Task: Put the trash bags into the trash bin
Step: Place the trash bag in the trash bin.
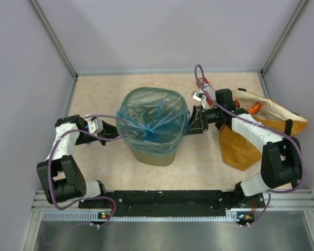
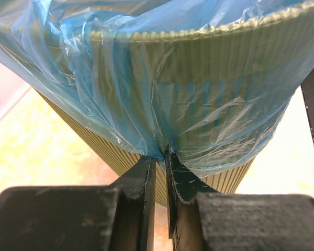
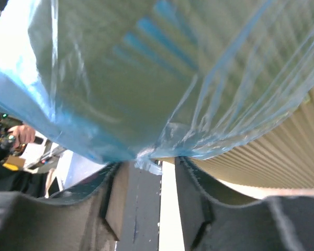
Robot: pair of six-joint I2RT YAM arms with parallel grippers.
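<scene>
One blue trash bag [image 1: 152, 117] drapes over one green mesh bin [image 1: 157, 156] between my two grippers; left gripper [image 2: 159, 154] pinches its hem, right gripper [image 3: 165, 162] gapes.

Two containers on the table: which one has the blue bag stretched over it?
The olive-green mesh bin in the centre: the blue bag covers its rim. The orange sack on the right has no film.
</scene>
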